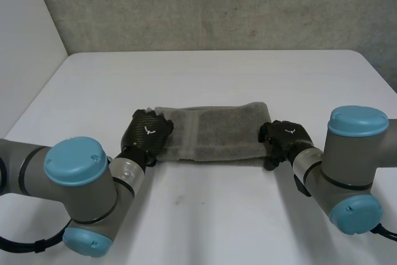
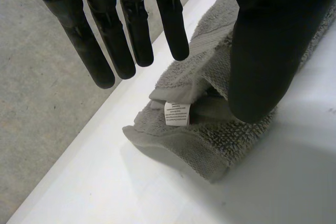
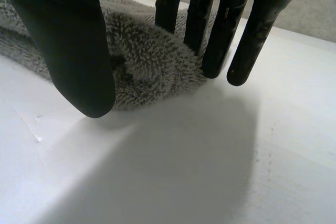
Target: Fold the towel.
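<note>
Head view: the grey towel (image 1: 217, 131) lies folded into a long strip mid-way across the white table (image 1: 217, 79). The left hand (image 1: 147, 131) is at one short end, the right hand (image 1: 285, 138) at the other, and a concrete wall (image 1: 217, 4) stands behind. Left wrist view: fingers straight and spread, thumb above the rumpled end, nothing gripped; a white label (image 2: 177, 114) shows in the fold. Right wrist view: fingers straight at the towel's end, thumb apart, released.

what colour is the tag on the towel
The small fabric tag is white with dark print, clearest in the left wrist view.
</note>
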You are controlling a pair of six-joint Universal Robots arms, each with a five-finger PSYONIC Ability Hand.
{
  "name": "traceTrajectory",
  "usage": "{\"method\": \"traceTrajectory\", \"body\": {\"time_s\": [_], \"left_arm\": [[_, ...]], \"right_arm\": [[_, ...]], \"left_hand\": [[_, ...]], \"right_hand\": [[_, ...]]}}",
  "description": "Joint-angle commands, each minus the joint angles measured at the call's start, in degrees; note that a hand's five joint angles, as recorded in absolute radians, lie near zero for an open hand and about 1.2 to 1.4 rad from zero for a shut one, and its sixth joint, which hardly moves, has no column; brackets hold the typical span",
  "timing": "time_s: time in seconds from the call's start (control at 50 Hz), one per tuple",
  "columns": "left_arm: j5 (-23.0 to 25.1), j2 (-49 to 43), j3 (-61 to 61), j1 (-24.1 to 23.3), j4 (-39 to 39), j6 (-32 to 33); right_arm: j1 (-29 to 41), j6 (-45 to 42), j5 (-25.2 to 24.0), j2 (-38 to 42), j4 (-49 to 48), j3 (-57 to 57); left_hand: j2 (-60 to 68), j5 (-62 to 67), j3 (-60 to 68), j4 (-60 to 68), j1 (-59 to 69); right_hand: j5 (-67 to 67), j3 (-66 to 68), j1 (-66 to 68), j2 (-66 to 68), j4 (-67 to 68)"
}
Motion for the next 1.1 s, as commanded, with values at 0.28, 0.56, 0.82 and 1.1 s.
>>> {"method": "traceTrajectory", "body": {"time_s": [0.28, 0.56, 0.82, 1.1], "left_arm": [[0.01, 7.32, -0.55, 1.21, -8.25, -1.63], [0.28, 13.31, -2.23, 6.48, -11.34, -5.15], [0.28, 14.01, -1.61, 6.66, -11.51, -9.8], [0.19, 13.58, 5.5, 5.08, -12.12, -17.79]], "right_arm": [[-2.62, 6.09, 0.1, -0.83, -0.76, -0.05], [-1.62, -22.12, 0.28, -8.57, -4.71, -3.8], [20.57, -26.96, -6.49, 5.06, -2.08, -14.38], [14.5, -12.2, -4.38, -3.47, 0.91, -13.76]], "left_hand": [[-24.64, -24.57, -24.65, -24.62, -24.96], [-24.64, -24.57, -24.65, -24.62, -24.96], [-24.47, -24.4, -24.48, -24.45, -24.79], [-23.3, -23.22, -23.3, -23.27, -23.62]], "right_hand": [[44.79, 44.62, 49.34, 44.2, 44.58], [44.79, 44.62, 49.34, 44.2, 44.58], [44.79, 44.62, 49.34, 44.2, 44.58], [-25.21, -25.38, -20.66, -25.8, -25.42]]}}
